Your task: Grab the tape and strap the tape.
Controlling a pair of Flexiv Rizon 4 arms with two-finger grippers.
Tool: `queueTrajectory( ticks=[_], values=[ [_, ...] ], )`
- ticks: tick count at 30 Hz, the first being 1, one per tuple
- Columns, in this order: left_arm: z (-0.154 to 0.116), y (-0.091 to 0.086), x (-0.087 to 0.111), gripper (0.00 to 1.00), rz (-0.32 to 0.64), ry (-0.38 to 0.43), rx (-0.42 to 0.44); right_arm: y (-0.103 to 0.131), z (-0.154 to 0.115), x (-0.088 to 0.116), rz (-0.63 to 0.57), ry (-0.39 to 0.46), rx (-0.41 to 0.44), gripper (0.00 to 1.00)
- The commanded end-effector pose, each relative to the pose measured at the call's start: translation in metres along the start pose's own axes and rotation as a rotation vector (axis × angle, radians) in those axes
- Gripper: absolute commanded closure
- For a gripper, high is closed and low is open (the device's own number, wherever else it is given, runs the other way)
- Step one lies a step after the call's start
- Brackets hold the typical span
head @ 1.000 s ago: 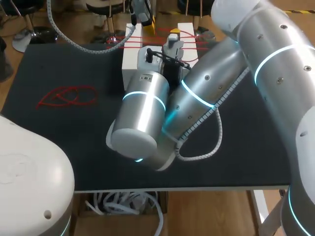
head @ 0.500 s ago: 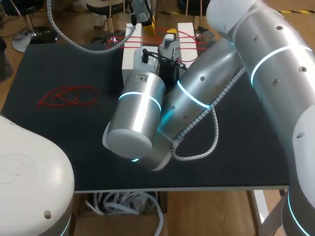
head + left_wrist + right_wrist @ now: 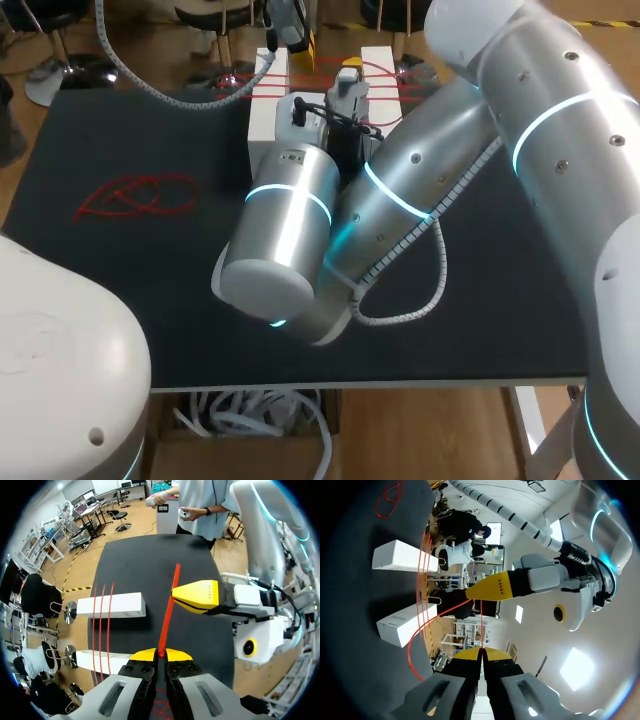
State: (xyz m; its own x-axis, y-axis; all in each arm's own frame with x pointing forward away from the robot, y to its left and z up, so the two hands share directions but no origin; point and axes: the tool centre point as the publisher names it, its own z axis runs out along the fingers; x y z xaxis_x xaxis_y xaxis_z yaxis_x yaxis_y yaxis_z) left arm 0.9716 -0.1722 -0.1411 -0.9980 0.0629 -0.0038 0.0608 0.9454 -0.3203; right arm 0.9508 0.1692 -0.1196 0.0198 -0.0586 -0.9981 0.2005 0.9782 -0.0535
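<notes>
Strapping step in hand: your left claw (image 3: 160, 654) and right claw (image 3: 480, 651) are each clenched on the red tape (image 3: 169, 611), stretched taut above the table (image 3: 120, 280) beside two white blocks (image 3: 111, 605) already wrapped, so next you likely lay this strand across both.

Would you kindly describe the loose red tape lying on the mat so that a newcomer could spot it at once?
Start at the black table and look to its left half, away from the two white blocks at the far edge. There a thin loose red tape lies flat in a slack, leaf-shaped loop; unlike the red strands pulled taut across the blocks, it lies alone.
</notes>
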Motion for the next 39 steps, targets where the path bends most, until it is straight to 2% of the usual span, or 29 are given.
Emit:
queueTrajectory(
  ticks=[1,39],
  values=[
    [-0.001,-0.001,0.0,1.0,-0.002,0.001,-0.004,-0.002,-0.002,-0.001,-0.004,0.003,-0.011,1.0],
    [-0.001,-0.001,0.0,1.0,-0.002,0.001,-0.004,0.01,-0.003,0.001,-0.015,-0.001,-0.004,1.0]
  ],
)
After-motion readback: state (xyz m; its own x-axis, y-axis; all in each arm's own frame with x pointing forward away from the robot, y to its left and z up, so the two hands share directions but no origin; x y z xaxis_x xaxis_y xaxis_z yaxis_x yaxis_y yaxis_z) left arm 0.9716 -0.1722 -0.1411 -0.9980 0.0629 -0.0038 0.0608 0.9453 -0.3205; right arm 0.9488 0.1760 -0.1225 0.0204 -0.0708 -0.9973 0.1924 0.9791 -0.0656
